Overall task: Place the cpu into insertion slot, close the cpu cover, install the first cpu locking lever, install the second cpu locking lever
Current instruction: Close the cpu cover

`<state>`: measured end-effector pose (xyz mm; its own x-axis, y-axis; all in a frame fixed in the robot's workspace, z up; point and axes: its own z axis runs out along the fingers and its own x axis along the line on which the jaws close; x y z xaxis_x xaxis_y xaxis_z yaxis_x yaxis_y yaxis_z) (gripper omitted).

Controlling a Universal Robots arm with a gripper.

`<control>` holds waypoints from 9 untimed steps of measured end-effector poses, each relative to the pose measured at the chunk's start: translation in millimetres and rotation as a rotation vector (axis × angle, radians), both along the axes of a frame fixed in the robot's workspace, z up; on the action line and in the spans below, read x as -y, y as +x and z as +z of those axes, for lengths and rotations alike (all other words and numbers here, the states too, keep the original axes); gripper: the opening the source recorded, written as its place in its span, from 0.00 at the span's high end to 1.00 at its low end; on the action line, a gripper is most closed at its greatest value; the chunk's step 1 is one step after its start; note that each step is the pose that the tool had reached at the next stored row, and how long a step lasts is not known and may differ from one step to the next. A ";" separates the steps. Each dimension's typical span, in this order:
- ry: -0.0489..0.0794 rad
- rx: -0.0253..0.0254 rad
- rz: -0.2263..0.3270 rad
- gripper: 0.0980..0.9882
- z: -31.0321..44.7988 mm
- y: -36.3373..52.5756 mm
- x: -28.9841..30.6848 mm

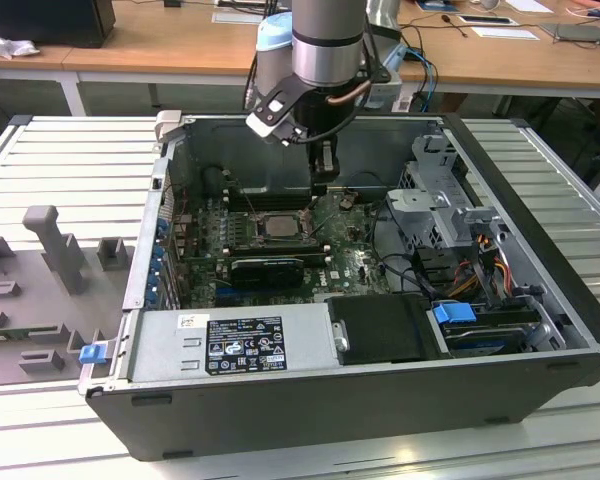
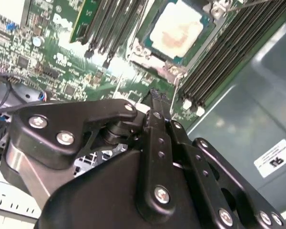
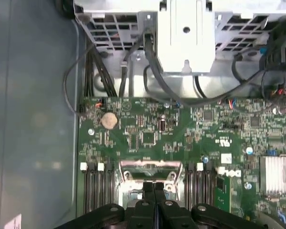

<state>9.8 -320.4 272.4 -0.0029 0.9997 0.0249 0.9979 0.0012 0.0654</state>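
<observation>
Our gripper (image 3: 155, 186) hovers just beside the square black insertion slot (image 1: 250, 226), black fingers (image 3: 149, 192) together, holding nothing. The small silvery-grey cpu (image 2: 178, 31) sits inside, and the thin silver cpu cover (image 2: 148, 56) looks closed. We judge no locking lever is in hand.

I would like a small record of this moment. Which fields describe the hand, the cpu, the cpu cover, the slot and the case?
setting: open computer case, arm reaching in from above
hand: shut, nothing seen held, low over the motherboard at the slot's edge
cpu: seated in the insertion slot, metal top up
cpu cover: lies flat as a frame around the cpu
locking levers: state not clear
</observation>
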 end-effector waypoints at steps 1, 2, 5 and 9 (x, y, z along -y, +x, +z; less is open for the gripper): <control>0.000 -0.0009 0.000 0.99 0.1 3.6 0.0; 0.000 -0.0027 0.000 0.99 0.0 12.0 -0.1; 0.000 -0.0054 0.000 0.99 0.0 25.1 -0.1; 0.000 -0.0055 0.000 0.99 -1.9 39.1 -0.2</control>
